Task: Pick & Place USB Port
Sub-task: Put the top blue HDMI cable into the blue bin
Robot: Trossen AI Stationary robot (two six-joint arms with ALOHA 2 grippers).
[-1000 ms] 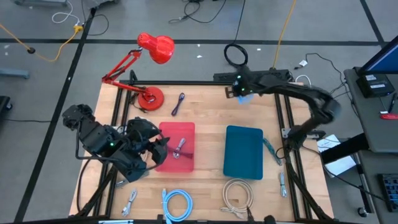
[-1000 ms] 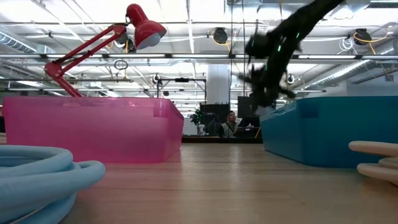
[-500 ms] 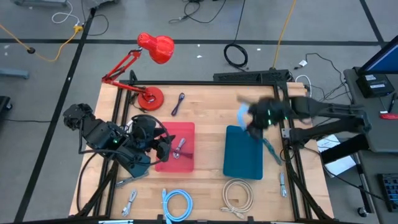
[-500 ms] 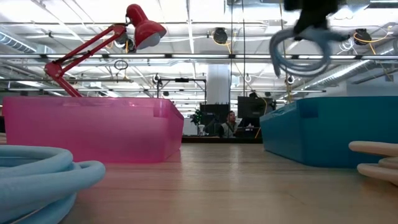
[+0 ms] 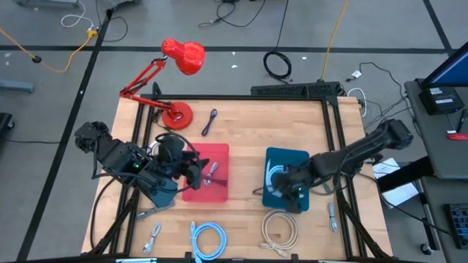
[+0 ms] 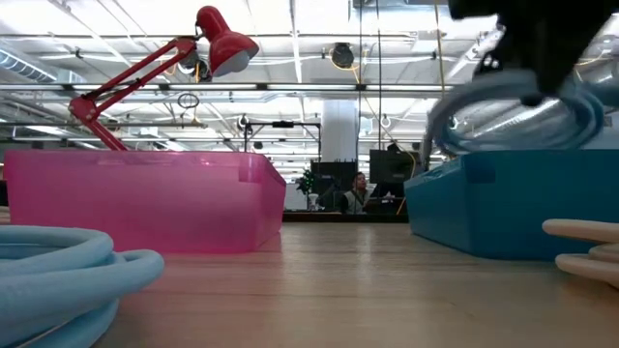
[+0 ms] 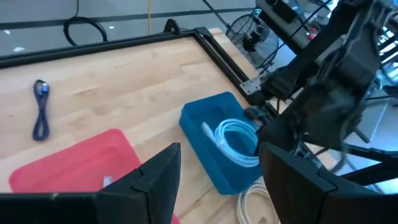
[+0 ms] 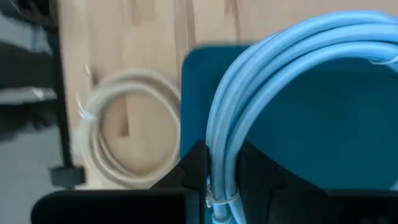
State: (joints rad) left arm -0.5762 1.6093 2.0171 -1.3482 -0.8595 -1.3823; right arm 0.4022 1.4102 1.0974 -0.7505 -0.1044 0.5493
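My right gripper (image 5: 290, 191) is over the near part of the teal bin (image 5: 287, 201), shut on a coiled light-blue USB cable (image 5: 276, 175). In the low view the coil (image 6: 513, 116) shows just above the teal bin's rim (image 6: 513, 203). In the left wrist view the coil (image 7: 236, 140) sits within the bin's walls. My left gripper (image 7: 217, 186) is open and waits at the left edge of the pink bin (image 5: 213, 191). Inside the pink bin lies a small grey cable (image 5: 212, 174). My right gripper pinches the coil's bundled strands (image 8: 217, 180) between its two fingers, right by a white tie. The fingers lie across the strands, and the loop (image 8: 292, 56) spreads out ahead of them over the teal bin (image 8: 323, 118). Whether the coil touches the bin's floor, I cannot tell.
Near the table's near edge lie a second light-blue coil (image 5: 208, 237), a beige coil (image 5: 280, 228) and small white cables (image 5: 153, 235). A purple cable (image 5: 210, 120) and a red desk lamp (image 5: 175, 113) sit toward the far edge. A black frame borders the table.
My right arm has swung fast from the table's far edge toward the near edge and come over the teal bin, carrying the light-blue coil. The coil now sits at the bin's rim. My left gripper has shifted slightly toward the pink bin.
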